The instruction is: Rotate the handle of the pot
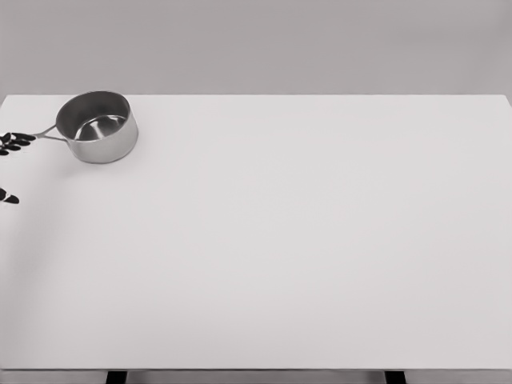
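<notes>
Pot (98, 126) sits way up in the far-left corner of the table (320, 240), upright and empty, with its thin handle (46, 134) poking out toward the left edge. Head view is all you get, and it only catches your left hand (14, 142) as a few dark fingertips (22, 138) bunched right at the handle's end, plus one more dark tip lower down the left border. Whether those fingers are actually wrapped around the handle or just resting next to it, you can't tell, since most of the hand is cut off by the frame. Right arm isn't showing at all. Biggest worry, I'd say: the pot is close to the back and left edges, so if you swing the handle hard the whole pot could skate toward an edge instead of turning in place. Also, if the hold is only fingertip-deep, that skinny handle could slip out mid-turn, and you'd be correcting half blind.
</notes>
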`<state>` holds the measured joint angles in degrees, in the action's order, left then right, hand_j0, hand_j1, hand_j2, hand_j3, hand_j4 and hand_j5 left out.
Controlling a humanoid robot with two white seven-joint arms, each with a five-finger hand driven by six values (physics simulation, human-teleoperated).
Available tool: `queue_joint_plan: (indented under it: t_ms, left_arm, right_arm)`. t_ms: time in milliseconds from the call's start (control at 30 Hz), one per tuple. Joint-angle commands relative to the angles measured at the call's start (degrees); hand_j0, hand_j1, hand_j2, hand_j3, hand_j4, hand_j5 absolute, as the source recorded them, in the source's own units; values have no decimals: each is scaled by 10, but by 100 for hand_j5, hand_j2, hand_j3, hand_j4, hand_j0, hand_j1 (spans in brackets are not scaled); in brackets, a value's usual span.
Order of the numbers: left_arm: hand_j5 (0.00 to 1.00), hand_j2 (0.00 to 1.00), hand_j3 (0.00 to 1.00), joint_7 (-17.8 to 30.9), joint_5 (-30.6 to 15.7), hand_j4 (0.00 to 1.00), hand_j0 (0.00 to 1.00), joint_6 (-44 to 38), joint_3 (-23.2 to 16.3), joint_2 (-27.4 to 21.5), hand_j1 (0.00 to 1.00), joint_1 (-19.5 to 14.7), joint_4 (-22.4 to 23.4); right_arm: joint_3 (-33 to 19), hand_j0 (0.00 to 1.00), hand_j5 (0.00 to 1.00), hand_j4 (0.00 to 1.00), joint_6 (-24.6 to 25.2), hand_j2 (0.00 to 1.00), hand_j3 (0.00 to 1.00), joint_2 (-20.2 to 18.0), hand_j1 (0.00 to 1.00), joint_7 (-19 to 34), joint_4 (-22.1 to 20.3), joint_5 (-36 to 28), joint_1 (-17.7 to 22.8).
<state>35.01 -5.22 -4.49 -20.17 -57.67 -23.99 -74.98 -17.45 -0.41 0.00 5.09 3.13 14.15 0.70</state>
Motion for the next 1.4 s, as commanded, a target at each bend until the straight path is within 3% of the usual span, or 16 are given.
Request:
queue_joint_plan:
  t_ms: [0,133,467,567,633,700,800,967,1067,1233,1367]
  left_arm:
    - [100,100,100,0,7,100,100,1,-11,10,100,-3,16]
    - [100,100,100,0,12,100,100,3,-52,27,100,-50,58]
    - [100,100,100,0,7,100,100,29,-50,23,100,-45,50]
    - [100,100,100,0,3,100,100,96,-44,12,100,-26,-15]
    - [100,100,100,0,-36,100,100,156,-45,-23,100,4,-44]
    - [100,100,100,0,-51,100,100,178,-44,-41,100,38,-78]
    - [100,100,100,0,-62,100,100,200,-41,-49,100,56,-119]
    - [100,100,100,0,-91,100,100,395,1,-39,100,68,-181]
    - [100,100,100,0,-95,100,100,395,3,-14,100,68,-206]
    - [100,100,100,0,-92,100,100,395,50,21,100,69,-211]
    - [100,100,100,0,-88,100,100,395,53,31,100,66,-218]
  right_arm:
    - [0,100,100,100,0,100,100,0,100,0,-1,0,0]
    - [0,100,100,100,1,100,100,0,100,0,0,0,0]
    - [0,100,100,100,1,100,100,0,100,0,0,0,0]
    - [0,100,100,100,0,100,100,0,100,0,0,0,0]
    - [0,100,100,100,0,100,100,0,100,0,-1,0,0]
    - [0,100,100,100,0,100,100,0,100,0,-1,0,0]
    - [0,100,100,100,0,100,100,0,100,0,-1,0,0]
    - [0,100,100,100,0,100,100,0,100,0,-1,0,0]
    - [0,100,100,100,0,100,100,0,100,0,-1,0,0]
    - [0,100,100,100,1,100,100,0,100,1,0,0,0]
    - [0,100,100,100,0,100,100,0,100,1,0,0,0]
